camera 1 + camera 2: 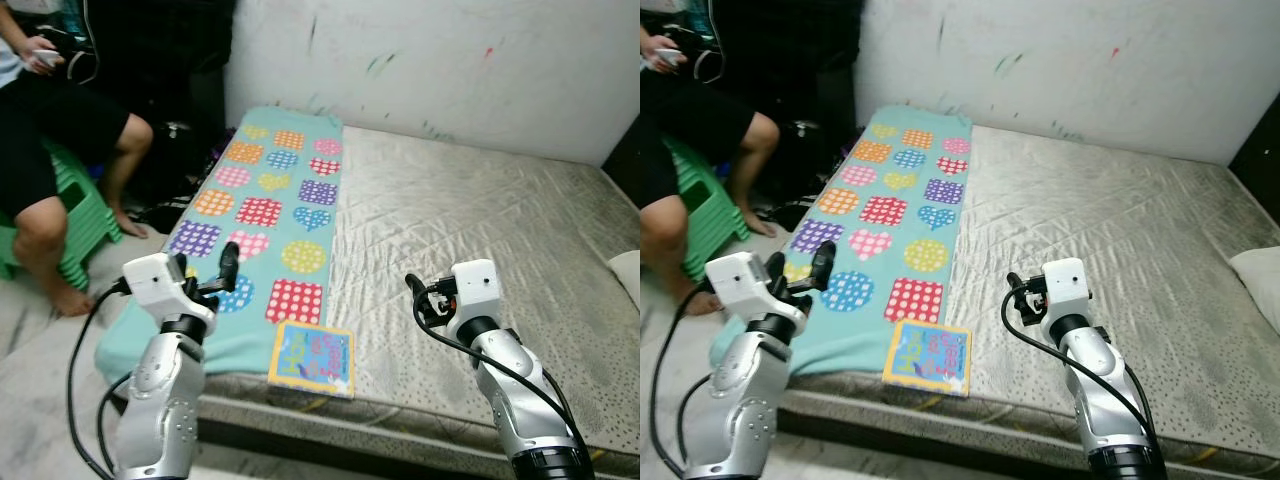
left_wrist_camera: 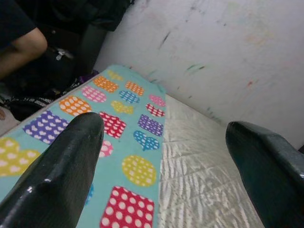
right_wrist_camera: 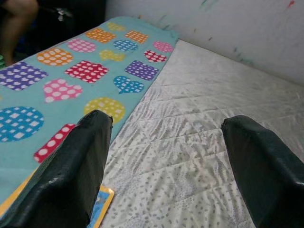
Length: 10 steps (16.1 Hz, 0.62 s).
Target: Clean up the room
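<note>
A teal blanket (image 1: pixel 275 215) printed with dotted hearts, squares and circles lies along the left side of a grey quilted mattress (image 1: pixel 480 220). A colourful picture book (image 1: pixel 313 358) rests flat at the front edge, half on the blanket's end. My left gripper (image 1: pixel 212 268) is open above the blanket's front left corner, left of the book. Over the bare mattress, right of the book, my right gripper (image 1: pixel 418 292) hovers open with nothing in it. The right wrist view catches a corner of the book (image 3: pixel 102 199) beside one finger (image 3: pixel 80 161).
A person (image 1: pixel 40 130) sits on a green stool (image 1: pixel 85 215) at the far left, feet on the floor. Dark bags (image 1: pixel 180 170) lie between the stool and the mattress. A white pillow (image 1: pixel 628 272) pokes in at the right edge. A scribbled wall (image 1: pixel 450 60) backs the bed.
</note>
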Tool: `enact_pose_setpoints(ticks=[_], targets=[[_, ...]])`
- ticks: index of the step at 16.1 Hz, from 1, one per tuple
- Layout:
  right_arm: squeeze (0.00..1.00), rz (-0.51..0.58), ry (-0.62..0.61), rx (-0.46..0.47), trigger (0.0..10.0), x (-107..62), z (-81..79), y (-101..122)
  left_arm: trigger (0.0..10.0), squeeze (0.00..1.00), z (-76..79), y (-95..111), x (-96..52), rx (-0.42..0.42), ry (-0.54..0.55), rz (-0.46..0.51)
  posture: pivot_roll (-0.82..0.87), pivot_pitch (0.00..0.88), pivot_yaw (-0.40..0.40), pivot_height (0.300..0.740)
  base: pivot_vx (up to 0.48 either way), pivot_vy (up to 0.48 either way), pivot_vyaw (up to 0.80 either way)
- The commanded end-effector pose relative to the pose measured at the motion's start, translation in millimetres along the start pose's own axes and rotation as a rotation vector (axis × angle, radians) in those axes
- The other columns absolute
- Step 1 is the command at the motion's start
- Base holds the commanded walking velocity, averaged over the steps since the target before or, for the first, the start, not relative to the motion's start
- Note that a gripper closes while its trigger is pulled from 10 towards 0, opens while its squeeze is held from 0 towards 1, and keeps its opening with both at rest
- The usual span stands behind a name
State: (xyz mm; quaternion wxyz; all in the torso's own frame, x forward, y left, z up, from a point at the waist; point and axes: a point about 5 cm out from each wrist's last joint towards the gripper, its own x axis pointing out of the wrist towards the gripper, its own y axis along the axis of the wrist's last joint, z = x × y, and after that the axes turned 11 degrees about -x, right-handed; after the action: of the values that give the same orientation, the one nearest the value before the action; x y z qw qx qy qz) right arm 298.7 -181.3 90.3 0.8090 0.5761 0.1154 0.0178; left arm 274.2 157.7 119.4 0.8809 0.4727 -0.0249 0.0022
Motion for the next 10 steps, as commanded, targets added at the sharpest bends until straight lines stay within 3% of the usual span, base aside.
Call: enact_pose_setpoints(ticks=[1,3,7,10], targets=[[0.0,0.007,-0.014,-0.006,10.0,-0.6,5.8,1.1,10.0,0.0,5.2,-0.1,1.9,0.003,-0.02,0.0,-0.06,0.0,-0.068,0.74,0.0,0.0,0.0],[0.0,0.001,-0.014,0.003,10.0,-0.6,5.7,0.5,10.0,0.0,5.1,-0.5,1.7,0.002,-0.02,-0.003,-0.06,0.0,-0.068,0.74,0.0,0.0,0.0],[0.0,0.002,-0.013,0.004,10.0,-0.7,5.9,0.4,10.0,0.0,5.4,-1.0,1.6,-0.002,-0.023,-0.003,-0.07,0.0,-0.068,0.74,0.0,0.0,-0.75],[0.0,0.004,-0.013,0.003,10.0,-0.3,6.3,0.7,10.0,0.0,6.4,-0.5,1.4,-0.002,-0.031,0.003,-0.06,0.0,-0.069,0.74,0.0,0.0,0.0]])
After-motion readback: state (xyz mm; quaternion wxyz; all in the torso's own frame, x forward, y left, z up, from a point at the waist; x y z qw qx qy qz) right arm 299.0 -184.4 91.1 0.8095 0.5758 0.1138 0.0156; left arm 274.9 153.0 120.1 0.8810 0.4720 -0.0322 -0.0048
